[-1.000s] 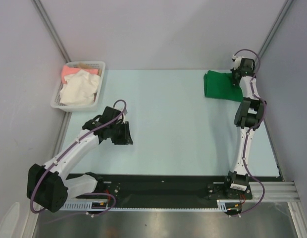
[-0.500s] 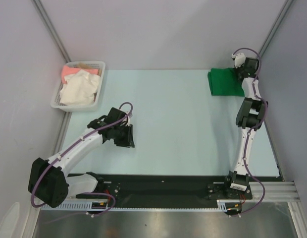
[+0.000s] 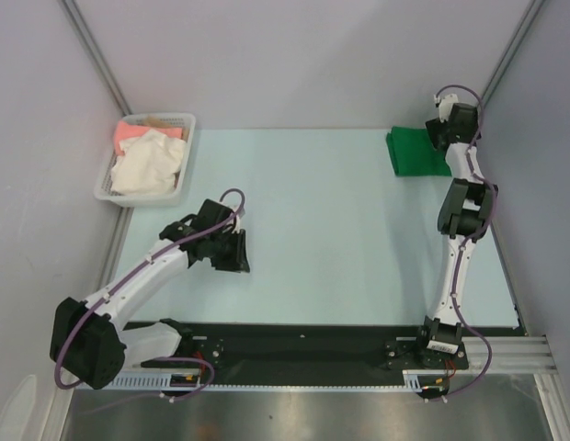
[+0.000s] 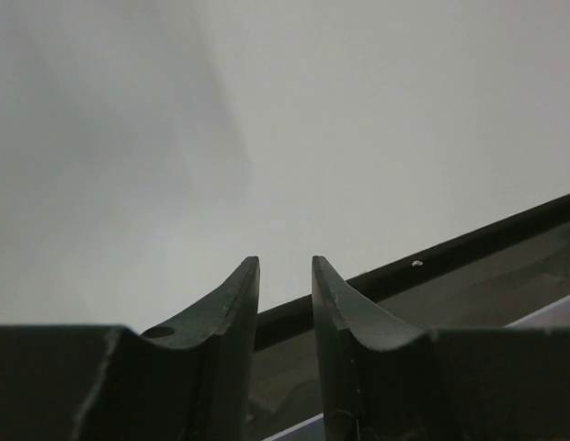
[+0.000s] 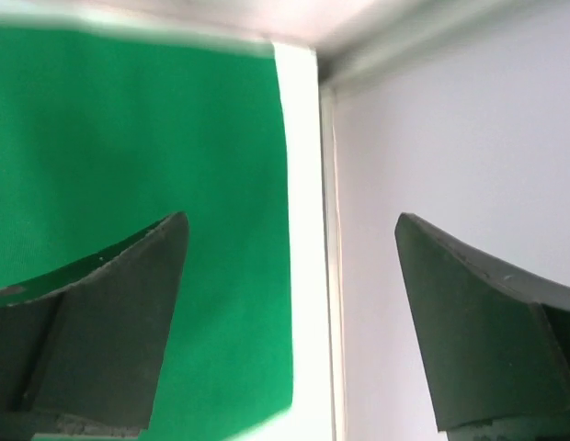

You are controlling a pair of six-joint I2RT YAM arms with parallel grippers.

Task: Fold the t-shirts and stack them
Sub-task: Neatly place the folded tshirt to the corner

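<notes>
The pale mint surface (image 3: 331,230) fills a booth closed in by plain grey-lilac walls (image 3: 294,55), with a slanted metal post (image 3: 92,50) at the far left corner and another (image 3: 510,50) at the far right. Along the near edge runs a black strip (image 3: 303,342) where both arm bases are bolted, and beyond it a metal rail (image 3: 506,354).

The green t-shirt (image 3: 416,154) lies folded flat in the far right corner of the surface. In the right wrist view a narrow bare strip of the surface shows between its edge and the right wall. The right hand (image 3: 438,129) hangs over that edge of the cloth, fingers spread wide and pinching nothing.

At the far left a white lattice basket (image 3: 108,179) holds a crumpled cream-white t-shirt (image 3: 149,163) on top of a salmon-pink t-shirt (image 3: 131,134).

The left hand (image 3: 232,253) sits low over the bare surface, near the left side. Its fingers (image 4: 232,303) stand a narrow gap apart with nothing between them.
</notes>
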